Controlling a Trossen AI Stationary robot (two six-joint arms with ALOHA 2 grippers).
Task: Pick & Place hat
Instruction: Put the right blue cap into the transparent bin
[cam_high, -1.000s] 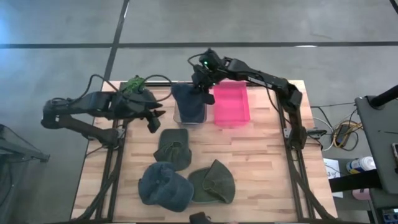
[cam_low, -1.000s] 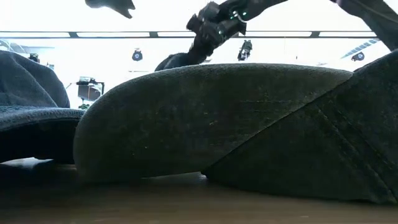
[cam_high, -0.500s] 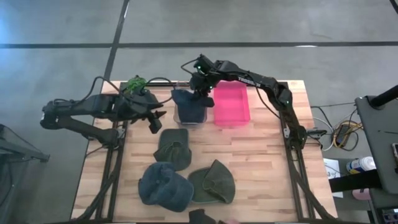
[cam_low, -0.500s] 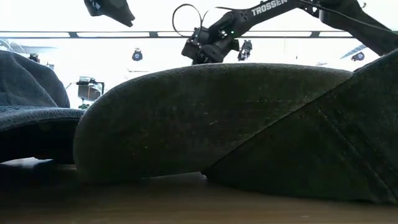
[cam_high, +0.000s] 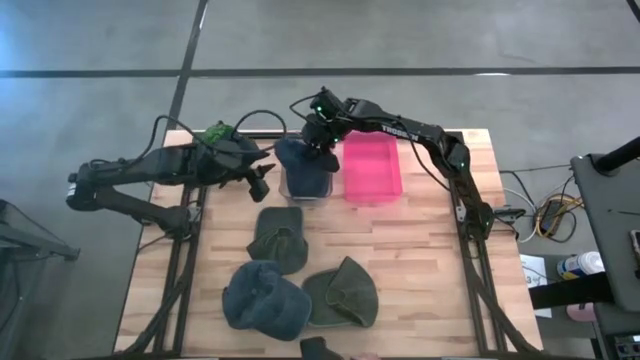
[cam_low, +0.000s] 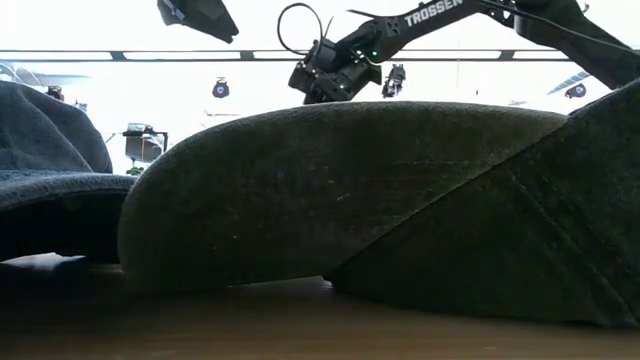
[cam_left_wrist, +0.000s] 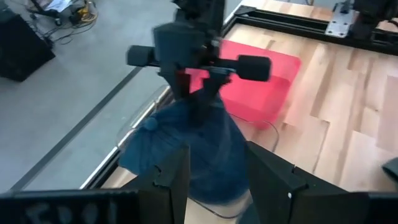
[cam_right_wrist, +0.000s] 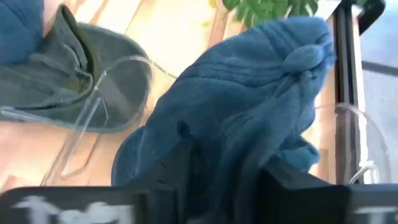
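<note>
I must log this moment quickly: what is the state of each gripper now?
Left gripper: open, holding nothing.
Right gripper: over the blue hat in the clear bin; grip cannot be told.

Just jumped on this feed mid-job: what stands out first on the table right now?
The right pincer sits over a blue hat draped in the clear bin at the table's far edge, beside a pink bin. The left pincer hovers just left of that clear bin. Three more hats lie nearer: two green and one blue.
</note>
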